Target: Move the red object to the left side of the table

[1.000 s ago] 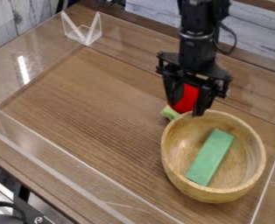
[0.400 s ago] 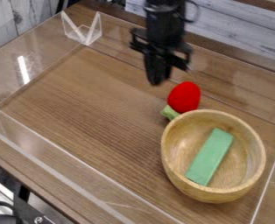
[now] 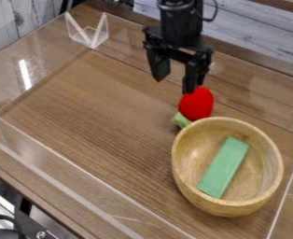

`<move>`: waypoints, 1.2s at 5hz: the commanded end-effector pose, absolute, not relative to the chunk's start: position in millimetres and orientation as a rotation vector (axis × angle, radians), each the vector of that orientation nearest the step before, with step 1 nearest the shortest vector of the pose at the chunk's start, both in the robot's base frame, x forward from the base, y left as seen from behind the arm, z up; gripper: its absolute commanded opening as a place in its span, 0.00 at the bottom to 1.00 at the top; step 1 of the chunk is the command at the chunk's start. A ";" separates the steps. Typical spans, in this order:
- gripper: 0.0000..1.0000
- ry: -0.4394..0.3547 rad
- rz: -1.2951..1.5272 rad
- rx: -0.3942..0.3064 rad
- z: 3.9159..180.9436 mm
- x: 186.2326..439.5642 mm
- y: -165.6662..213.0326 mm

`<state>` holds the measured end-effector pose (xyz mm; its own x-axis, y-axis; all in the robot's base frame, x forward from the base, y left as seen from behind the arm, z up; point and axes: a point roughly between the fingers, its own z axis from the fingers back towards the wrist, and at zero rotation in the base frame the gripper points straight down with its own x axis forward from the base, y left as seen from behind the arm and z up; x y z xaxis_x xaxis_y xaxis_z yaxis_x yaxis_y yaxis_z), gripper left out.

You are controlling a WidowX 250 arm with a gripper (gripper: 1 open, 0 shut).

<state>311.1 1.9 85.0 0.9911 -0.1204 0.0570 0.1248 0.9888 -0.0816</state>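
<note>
The red object (image 3: 197, 102) sits on the table (image 3: 99, 112) toward the right side, its light green stub (image 3: 182, 119) poking out at about seven o'clock. It lies just outside the bowl (image 3: 229, 165), close to the rim at the bowl's eleven o'clock; whether the stub touches the rim I can't tell.

The gripper (image 3: 176, 75) hangs over the table at about eleven o'clock from the red object, pointing straight down. Its two dark fingers (image 3: 158, 65) are spread apart with bare wood showing in the gap — nothing is held between them. The right-hand finger comes down close above the top of the red object, though whether it touches I can't make out. The black arm rises from the gripper out of the top edge of the view.

Inside the bowl a flat green block (image 3: 224, 168) lies slanted, its long side running from about one o'clock down to seven o'clock.

Low clear walls (image 3: 37, 70) border the table — along the left and back — and a small clear bracket (image 3: 87, 31) stands at the far left corner, at ten o'clock from the gripper, well apart from everything else.
</note>
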 end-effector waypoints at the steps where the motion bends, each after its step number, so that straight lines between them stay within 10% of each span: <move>1: 1.00 -0.086 -0.160 -0.080 80.7 319.5 -7.3; 6: 1.00 -0.095 -0.059 -0.052 97.4 328.8 -29.5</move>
